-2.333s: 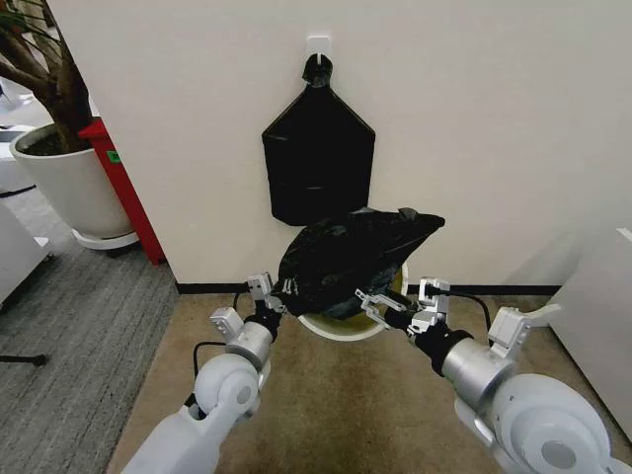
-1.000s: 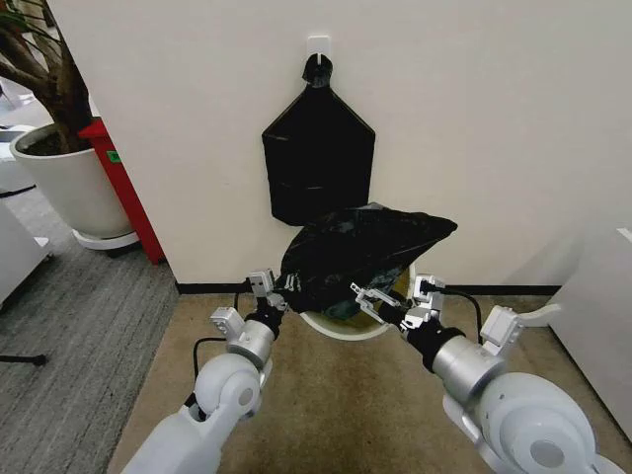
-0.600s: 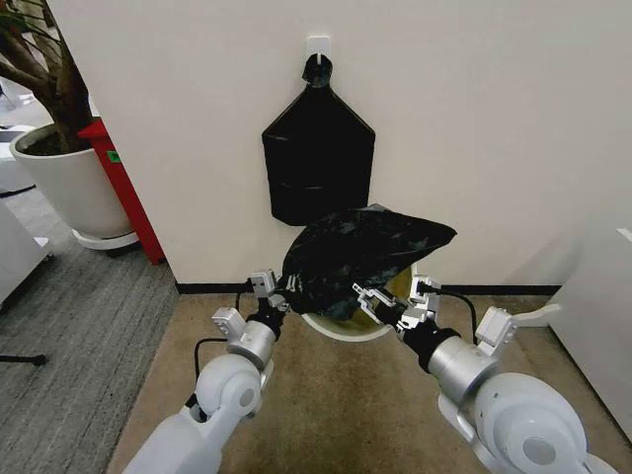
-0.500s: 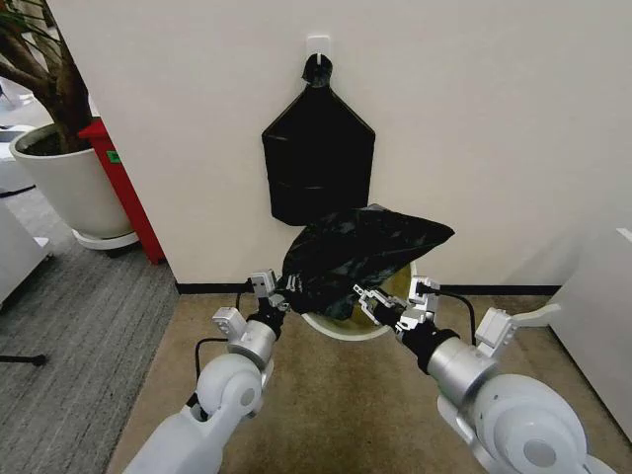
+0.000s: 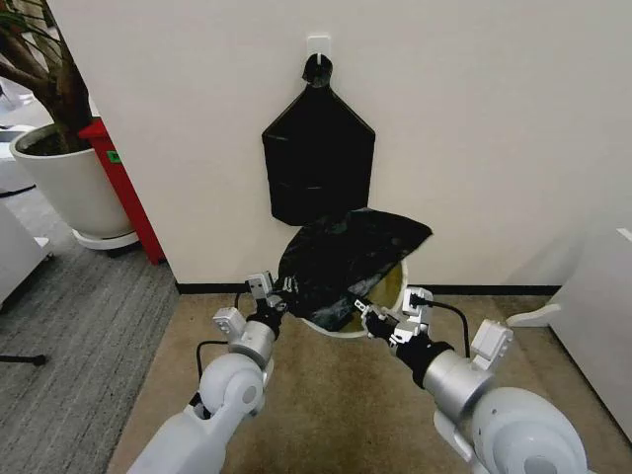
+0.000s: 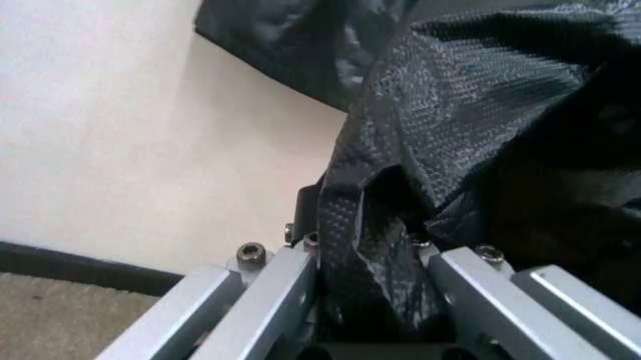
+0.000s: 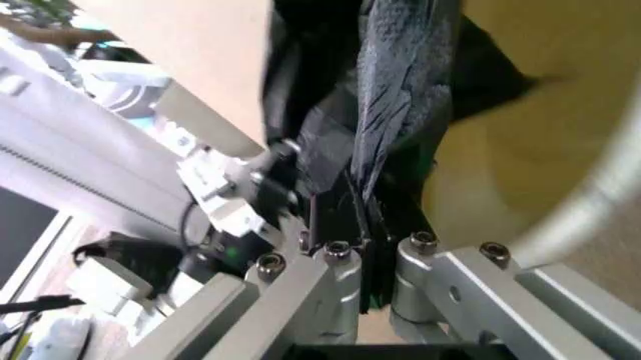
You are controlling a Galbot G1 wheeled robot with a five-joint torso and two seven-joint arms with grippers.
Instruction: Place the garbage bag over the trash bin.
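Both arms reach toward the wall. The garbage bag is draped loose over the trash bin, which sits on the floor against the wall at about 12 o'clock from the robot; its rim and yellowish inside show at the bag's 4 to 5 o'clock side. The left gripper sits at the bag's 8 o'clock edge, its fingers pinched on a fold of black plastic, seen clamped between the metal fingers in the left wrist view. The right gripper is at the bag's 5 o'clock edge, at the bin rim, fingers pressed together on a thin strip of bag. A flat black bundle of bags hangs from a wall hook at 12 o'clock above the bin. A white plant pot stands at 10 o'clock.
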